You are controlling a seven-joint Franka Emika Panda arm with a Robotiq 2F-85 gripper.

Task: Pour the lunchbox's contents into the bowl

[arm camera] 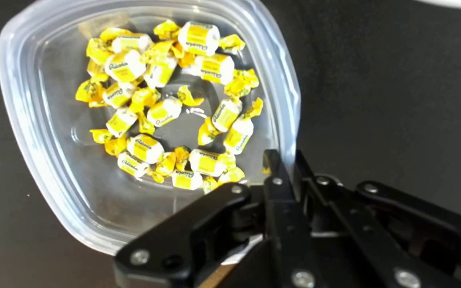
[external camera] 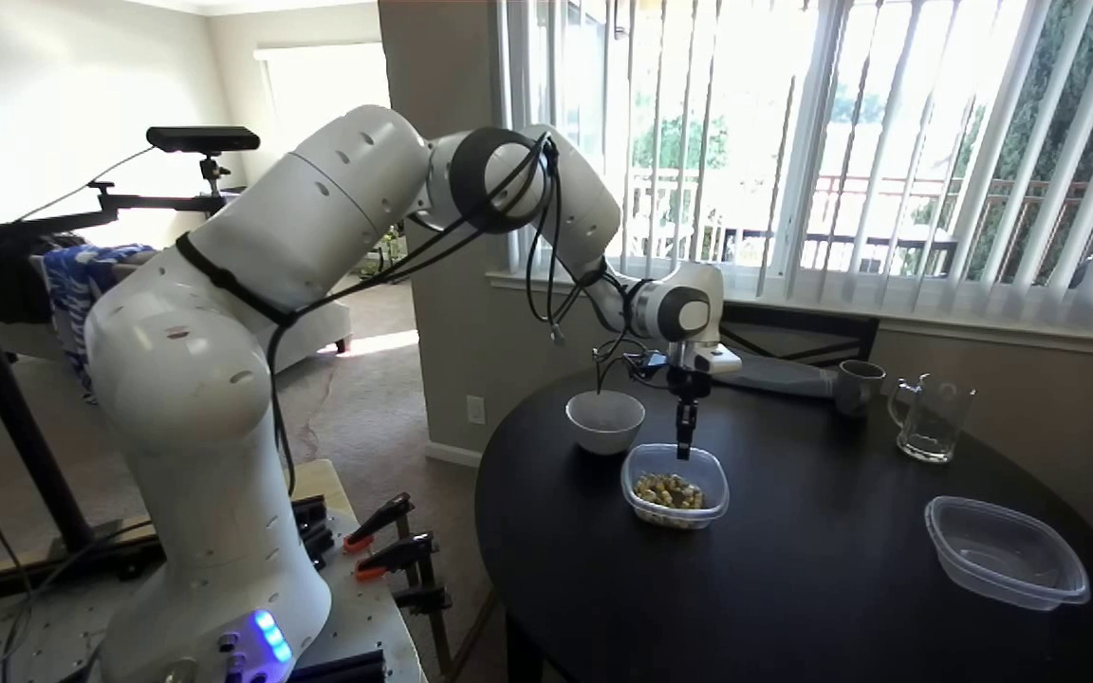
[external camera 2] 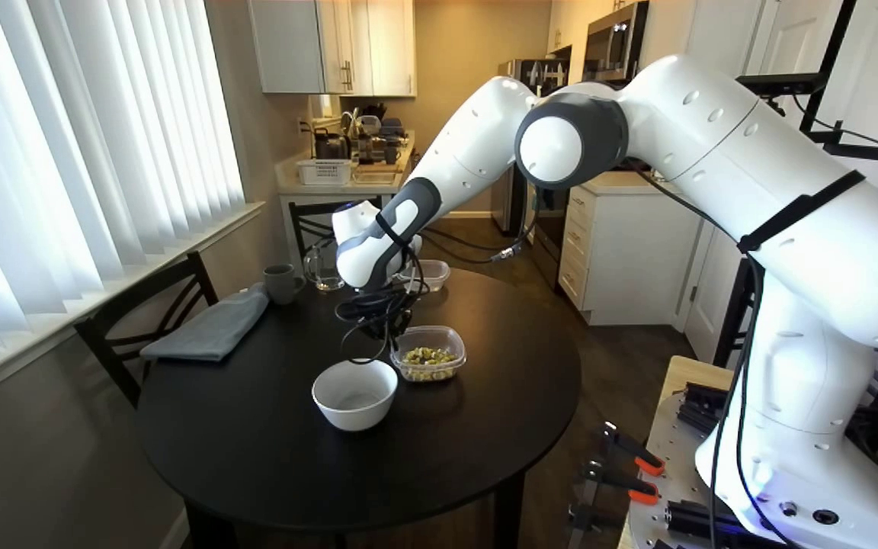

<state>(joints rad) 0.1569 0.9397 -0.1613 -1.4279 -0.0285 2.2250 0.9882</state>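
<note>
Leftmost of the pieces I need is the small round white bowl with a darker inside (external camera: 603,438), upright on the round black tabletop (external camera: 822,569); I see no candy in it, so none of the pouring looks done. Near it, to the right but not touching, is the shallow clear plastic rounded-square lunchbox (external camera: 713,482), about level and apparently resting on the tabletop, with a loose heap of yellow-and-white wrapped candies (external camera: 668,490) inside. My black two-fingered end effector (external camera: 684,453) points down at the lunchbox's edge; the wrist view gives me the clear wall between the fingers (arm camera: 277,188), and they look closed on it. I judge the grasp made; lifting, carrying over the bowl and tipping are left. Farther right, well apart from the lunchbox, I have a grey cylindrical mug (external camera: 858,387), a clear glass mug with a handle (external camera: 933,417) and, rightmost, a larger clear plastic rounded container (external camera: 1007,552), none of which this pour calls for.
</note>
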